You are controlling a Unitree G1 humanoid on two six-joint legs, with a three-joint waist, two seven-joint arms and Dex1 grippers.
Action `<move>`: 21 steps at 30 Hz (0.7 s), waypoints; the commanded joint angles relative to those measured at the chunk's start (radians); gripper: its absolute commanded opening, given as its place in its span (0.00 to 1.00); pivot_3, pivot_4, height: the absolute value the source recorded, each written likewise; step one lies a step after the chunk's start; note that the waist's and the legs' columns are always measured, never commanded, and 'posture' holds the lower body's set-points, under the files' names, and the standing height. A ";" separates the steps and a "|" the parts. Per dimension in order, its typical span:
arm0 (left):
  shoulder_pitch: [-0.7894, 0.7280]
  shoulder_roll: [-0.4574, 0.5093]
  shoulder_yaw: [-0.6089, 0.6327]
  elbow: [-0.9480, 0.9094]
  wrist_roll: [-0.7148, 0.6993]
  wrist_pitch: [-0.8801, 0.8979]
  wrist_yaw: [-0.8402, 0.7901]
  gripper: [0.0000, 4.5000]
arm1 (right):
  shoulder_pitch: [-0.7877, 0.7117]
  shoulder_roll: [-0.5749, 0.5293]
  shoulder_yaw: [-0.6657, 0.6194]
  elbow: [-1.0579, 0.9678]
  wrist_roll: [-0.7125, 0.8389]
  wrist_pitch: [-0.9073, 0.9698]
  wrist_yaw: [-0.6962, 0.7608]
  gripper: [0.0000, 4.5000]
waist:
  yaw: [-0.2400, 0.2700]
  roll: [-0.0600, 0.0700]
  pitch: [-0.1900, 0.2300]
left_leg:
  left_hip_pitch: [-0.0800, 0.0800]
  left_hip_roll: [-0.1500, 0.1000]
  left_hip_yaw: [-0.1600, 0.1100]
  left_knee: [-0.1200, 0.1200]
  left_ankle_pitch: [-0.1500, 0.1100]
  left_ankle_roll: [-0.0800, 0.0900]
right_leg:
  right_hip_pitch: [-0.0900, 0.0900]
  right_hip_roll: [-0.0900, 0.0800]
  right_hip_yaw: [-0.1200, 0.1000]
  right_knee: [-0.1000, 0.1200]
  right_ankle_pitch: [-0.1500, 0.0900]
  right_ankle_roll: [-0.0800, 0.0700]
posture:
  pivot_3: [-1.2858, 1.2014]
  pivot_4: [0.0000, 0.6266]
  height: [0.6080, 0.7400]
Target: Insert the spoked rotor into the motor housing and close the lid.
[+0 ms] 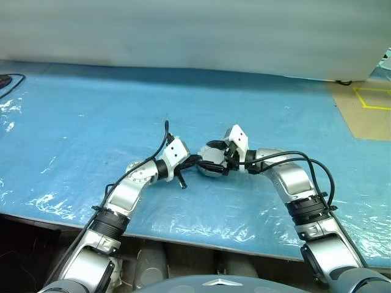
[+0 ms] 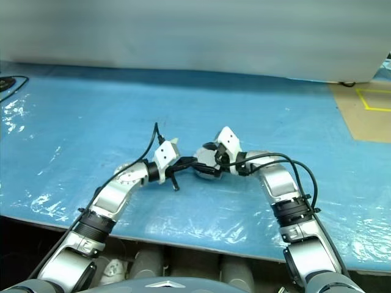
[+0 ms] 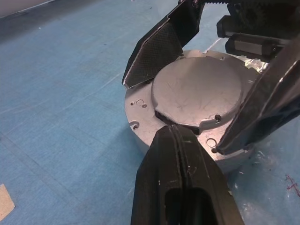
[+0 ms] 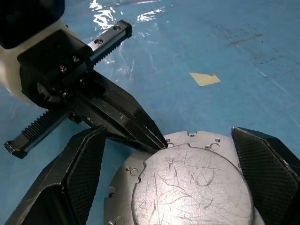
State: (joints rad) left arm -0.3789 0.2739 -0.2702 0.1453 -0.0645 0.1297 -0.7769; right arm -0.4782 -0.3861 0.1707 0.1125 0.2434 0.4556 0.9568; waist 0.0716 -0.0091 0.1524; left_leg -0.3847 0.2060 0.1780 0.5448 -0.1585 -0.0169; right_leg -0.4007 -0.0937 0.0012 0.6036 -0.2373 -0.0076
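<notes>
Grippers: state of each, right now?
Left gripper: shut, tip at the lid edge, holding nothing.
Right gripper: open, straddling the motor housing.

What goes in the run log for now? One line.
left claw: shut, tips at lid edge | right claw: open, straddling lid | surface: blue table

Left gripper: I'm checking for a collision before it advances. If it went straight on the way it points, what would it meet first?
Probably the silver disc assembly: the shut left gripper has its tips at the raised top plate's edge, between the right gripper's open fingers.
</notes>
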 commanded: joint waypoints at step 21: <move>0.012 -0.021 -0.030 0.038 0.017 0.020 -0.002 0.00 | -0.113 -0.001 -0.345 0.074 0.407 0.883 -0.154 0.99 | 0.010 0.002 0.001 | -0.001 0.000 0.002 0.000 0.002 -0.003 | -0.001 0.000 -0.001 -0.001 0.000 0.000 | 0.52 0.24 1.00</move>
State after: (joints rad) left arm -0.3831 0.2553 -0.2693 0.1541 -0.0646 0.1289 -0.7746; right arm -0.5648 -0.4008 -0.1333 0.2127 0.5761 1.2736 0.8011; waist 0.0815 -0.0075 0.1534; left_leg -0.3858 0.2061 0.1803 0.5444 -0.1564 -0.0205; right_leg -0.4017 -0.0936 0.0008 0.6030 -0.2376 -0.0073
